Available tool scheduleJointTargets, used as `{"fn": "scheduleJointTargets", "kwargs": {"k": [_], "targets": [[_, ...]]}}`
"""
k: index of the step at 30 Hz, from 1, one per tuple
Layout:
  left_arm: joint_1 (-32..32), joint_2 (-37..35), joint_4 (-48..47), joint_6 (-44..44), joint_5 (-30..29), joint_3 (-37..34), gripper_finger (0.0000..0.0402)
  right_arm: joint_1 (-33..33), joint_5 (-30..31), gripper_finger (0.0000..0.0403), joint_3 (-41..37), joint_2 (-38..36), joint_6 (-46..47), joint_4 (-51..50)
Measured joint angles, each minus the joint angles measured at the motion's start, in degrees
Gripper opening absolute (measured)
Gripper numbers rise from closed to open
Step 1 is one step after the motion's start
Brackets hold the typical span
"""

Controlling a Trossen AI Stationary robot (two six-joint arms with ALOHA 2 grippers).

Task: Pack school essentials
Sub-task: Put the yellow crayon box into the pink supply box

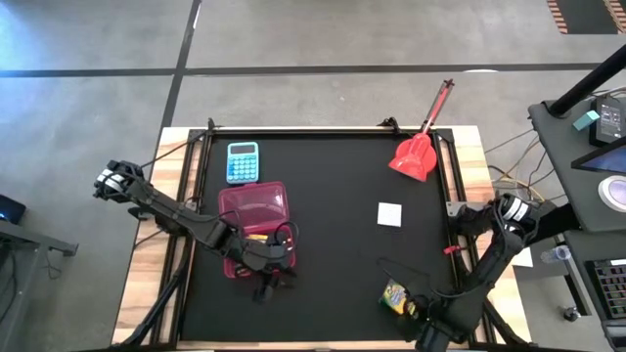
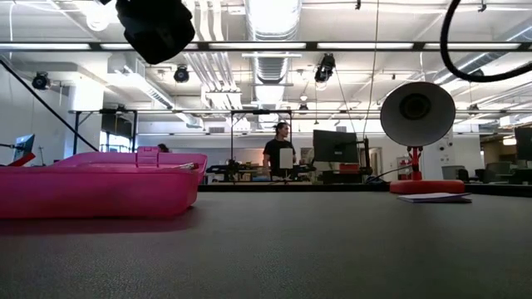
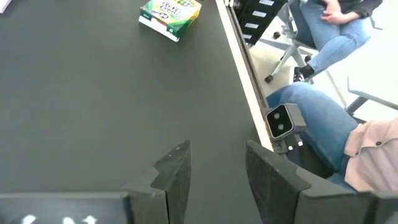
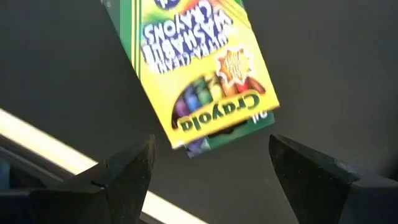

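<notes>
Near the table's five-o'clock edge lies the crayon box, flat on the black mat, its long axis running roughly from eleven to five o'clock in the high view. The right gripper hovers just beside the box's five-o'clock end — fingers spread wide, wider than the box, holding nothing. From above, the arm covers part of the box, so contact cannot be judged. At about eight o'clock sits the open pink case; its contents are hard to make out. The left gripper is at the case's near edge — fingers parted, empty.
</notes>
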Motion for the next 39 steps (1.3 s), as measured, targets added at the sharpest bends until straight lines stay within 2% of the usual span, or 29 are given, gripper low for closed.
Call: {"fn": "scheduleJointTargets", "kwargs": {"k": [14,20,26,31,35,39], "targets": [[-1.6,2.0,3.2,1.1,-0.5,-0.7,0.0132,0.0,6.8,0.0302,-7.3,0.0,-2.6,11.8],[-1.6,3.1,5.3,3.7,-0.5,-0.7,0.0132,-1.6,18.3,0.0302,-8.7,0.0,-11.9,15.0],[-1.6,6.2,11.4,9.7,-0.6,-0.7,0.0132,-5.5,29.7,0.0302,-10.0,0.0,-26.4,18.0],[-1.6,10.0,16.5,12.1,-0.7,-0.7,0.0132,-6.8,25.6,0.0302,-8.1,-1.3,-29.6,17.1],[-1.6,12.8,20.4,14.7,-0.7,-0.7,0.0132,-5.2,24.0,0.0302,-6.7,-3.0,-25.9,14.1],[-1.6,16.6,29.5,15.2,-0.6,-0.8,0.0132,-2.9,22.1,0.0302,-6.8,-3.1,-20.5,12.5]]}}
